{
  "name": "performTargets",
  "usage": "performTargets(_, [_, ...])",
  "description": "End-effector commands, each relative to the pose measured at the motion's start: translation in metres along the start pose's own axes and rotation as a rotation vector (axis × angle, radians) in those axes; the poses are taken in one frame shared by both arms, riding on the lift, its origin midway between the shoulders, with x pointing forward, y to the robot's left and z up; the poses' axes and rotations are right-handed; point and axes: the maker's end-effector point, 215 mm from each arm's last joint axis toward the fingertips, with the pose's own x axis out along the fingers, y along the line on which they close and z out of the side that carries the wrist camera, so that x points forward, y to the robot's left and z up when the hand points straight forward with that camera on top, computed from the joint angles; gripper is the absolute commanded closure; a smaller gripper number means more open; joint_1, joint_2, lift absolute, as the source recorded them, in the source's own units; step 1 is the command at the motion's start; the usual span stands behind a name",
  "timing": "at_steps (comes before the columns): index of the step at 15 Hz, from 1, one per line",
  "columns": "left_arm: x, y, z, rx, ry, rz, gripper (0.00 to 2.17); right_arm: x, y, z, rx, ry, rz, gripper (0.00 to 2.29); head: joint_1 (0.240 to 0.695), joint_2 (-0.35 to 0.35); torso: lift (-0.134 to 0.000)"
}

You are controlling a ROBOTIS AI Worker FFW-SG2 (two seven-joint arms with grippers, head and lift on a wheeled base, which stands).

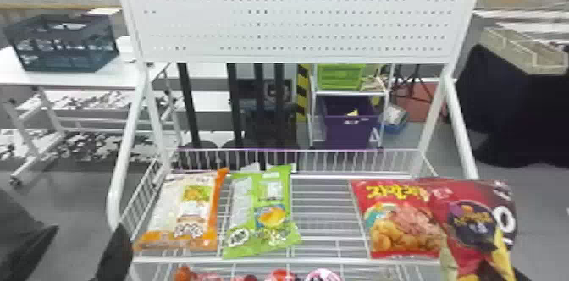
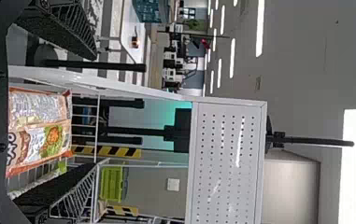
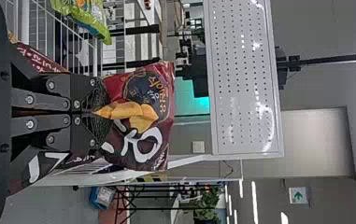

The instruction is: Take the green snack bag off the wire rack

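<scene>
The green snack bag [image 1: 263, 212] lies on the wire rack [image 1: 321, 260], between an orange-and-white bag [image 1: 190, 208] and a bare stretch of wires. At the head view's lower left, my left gripper [image 1: 87, 230] stands open, away from the green bag. In the left wrist view, that gripper [image 2: 91, 109] has its fingers wide apart, the orange-and-white bag [image 2: 40, 128] showing between them. My right gripper [image 1: 495, 272] is at the rack's right end, shut on a dark red chip bag [image 1: 470, 221]. The right wrist view has the gripper [image 3: 94, 112] pinching that bag [image 3: 140, 135], and the green bag [image 3: 89, 18] farther off.
A red snack bag [image 1: 400, 221] lies beside the held one on the rack's right. A low wire fence [image 1: 338, 159] borders the rack's back, below a white perforated board [image 1: 296, 13]. More packages [image 1: 281, 276] sit on a lower level.
</scene>
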Motion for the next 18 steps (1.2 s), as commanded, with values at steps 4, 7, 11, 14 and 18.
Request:
performTargets(4, [0.026, -0.058, -0.031, -0.018, 0.045, -0.118, 0.07, 0.001, 0.003, 0.006, -0.004, -0.014, 0.005, 2.24, 0.499, 0.000, 0.000])
performTargets(7, [0.072, -0.134, -0.079, -0.002, 0.116, -0.215, 0.07, 0.001, 0.003, 0.006, -0.013, -0.013, 0.001, 2.24, 0.499, 0.000, 0.000])
performTargets(11, [0.128, -0.201, -0.109, 0.033, 0.147, -0.276, 0.08, 0.000, 0.001, 0.000, -0.015, -0.002, -0.005, 2.24, 0.499, 0.000, 0.000])
performTargets(14, [0.153, -0.203, -0.159, 0.071, 0.250, -0.252, 0.08, 0.003, 0.004, -0.004, -0.011, -0.001, 0.000, 2.24, 0.499, 0.000, 0.000])
performTargets(18, [0.164, -0.186, -0.200, 0.081, 0.335, -0.216, 0.08, 0.006, 0.003, -0.006, -0.013, -0.003, 0.000, 2.24, 0.499, 0.000, 0.000])
